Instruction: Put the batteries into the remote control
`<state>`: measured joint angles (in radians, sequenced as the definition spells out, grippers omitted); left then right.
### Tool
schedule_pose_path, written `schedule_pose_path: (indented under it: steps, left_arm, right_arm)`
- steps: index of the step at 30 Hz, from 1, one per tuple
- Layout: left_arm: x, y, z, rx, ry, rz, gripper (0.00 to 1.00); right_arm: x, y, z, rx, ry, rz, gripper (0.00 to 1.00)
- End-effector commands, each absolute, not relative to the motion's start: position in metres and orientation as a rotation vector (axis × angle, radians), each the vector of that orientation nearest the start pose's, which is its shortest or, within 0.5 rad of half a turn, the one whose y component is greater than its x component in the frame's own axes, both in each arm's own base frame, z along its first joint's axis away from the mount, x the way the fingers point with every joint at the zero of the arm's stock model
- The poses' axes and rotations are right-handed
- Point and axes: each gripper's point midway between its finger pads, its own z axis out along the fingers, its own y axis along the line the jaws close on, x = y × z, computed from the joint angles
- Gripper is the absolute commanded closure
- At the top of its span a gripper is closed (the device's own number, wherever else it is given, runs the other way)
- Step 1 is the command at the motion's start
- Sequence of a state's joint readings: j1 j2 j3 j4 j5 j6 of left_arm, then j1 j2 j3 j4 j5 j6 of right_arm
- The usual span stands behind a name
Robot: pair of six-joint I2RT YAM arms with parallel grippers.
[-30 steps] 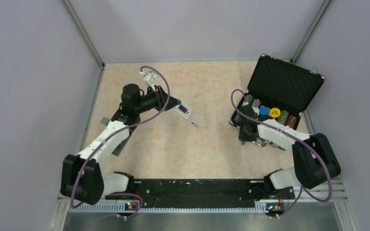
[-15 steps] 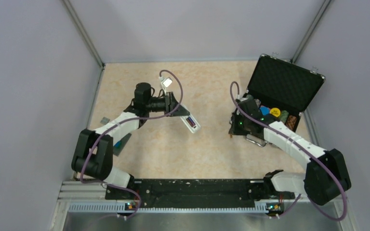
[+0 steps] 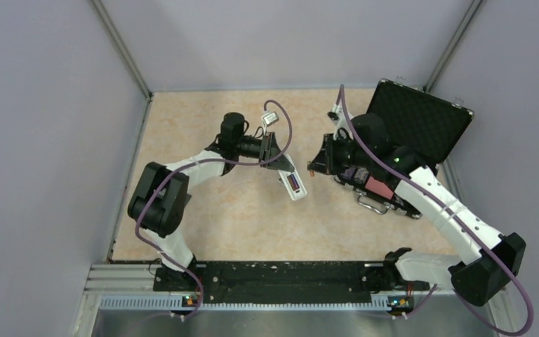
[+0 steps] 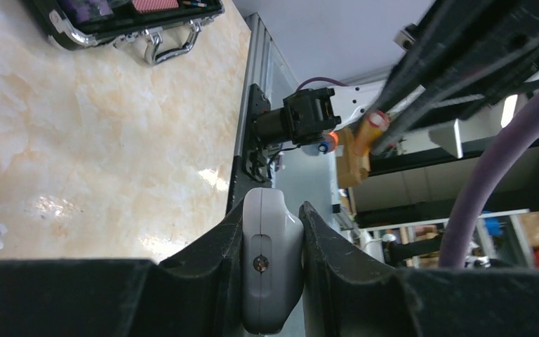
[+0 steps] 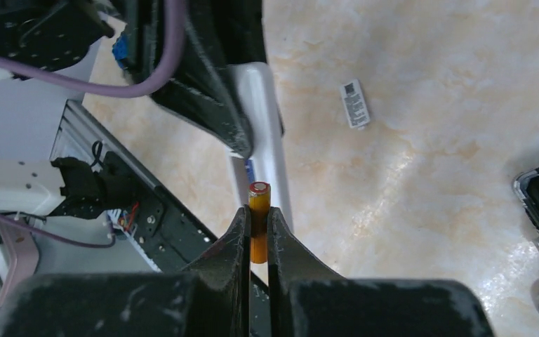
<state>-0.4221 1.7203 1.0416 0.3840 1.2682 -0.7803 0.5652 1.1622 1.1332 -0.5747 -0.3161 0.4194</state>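
My left gripper (image 3: 278, 160) is shut on the slim white remote control (image 3: 293, 185) and holds it above the table's middle. The remote's far end sticks out toward the front. In the left wrist view its end (image 4: 270, 261) sits clamped between both fingers. My right gripper (image 3: 314, 167) is shut on a small orange battery (image 5: 258, 210), gripped at mid-length with its capped end sticking out past the fingertips. The battery hovers just right of the remote (image 5: 265, 140), close to it but apart. The battery also shows in the left wrist view (image 4: 372, 126).
An open black case (image 3: 421, 119) stands at the back right, its contents mostly hidden behind my right arm. Its handle (image 4: 172, 43) faces the table's front. A small white barcoded piece (image 5: 354, 104) lies flat on the marble table (image 3: 238, 217).
My left gripper has carried the remote to the right, toward the table's middle. My right arm has risen and swung left from the table top in front of the case to beside the remote.
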Motion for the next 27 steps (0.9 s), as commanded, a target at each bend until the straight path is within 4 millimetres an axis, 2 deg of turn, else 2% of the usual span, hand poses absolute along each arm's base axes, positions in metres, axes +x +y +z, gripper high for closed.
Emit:
schedule_pose_path:
  steps: [1,3,6,9,10,17,27]
  left_arm:
    - [0.272,-0.322,0.216,0.647,2.04,-2.048,1.0]
    - [0.275,-0.325,0.211,0.589,2.054,-2.105,1.0]
    - [0.278,-0.328,0.217,0.582,1.961,-2.186,1.0]
    - [0.28,-0.329,0.221,0.535,1.915,-2.303,1.0]
    - [0.282,-0.33,0.217,0.509,1.938,-2.326,1.0]
    - [0.279,-0.338,0.206,0.52,1.958,-2.316,1.0]
    - [0.271,-0.344,0.18,0.486,2.057,-2.257,1.0]
  right_arm:
    - [0.222,0.251,0.243,-0.43,2.36,0.942,1.0]
    - [0.216,0.257,0.24,-0.451,2.396,0.966,1.0]
    - [0.209,0.263,0.231,-0.469,2.457,0.984,1.0]
    - [0.209,0.266,0.224,-0.473,2.496,0.962,1.0]
    - [0.211,0.266,0.222,-0.466,2.506,0.953,1.0]
    - [0.223,0.266,0.212,-0.451,2.567,0.868,1.0]
    - [0.226,0.262,0.195,-0.434,2.647,0.77,1.0]
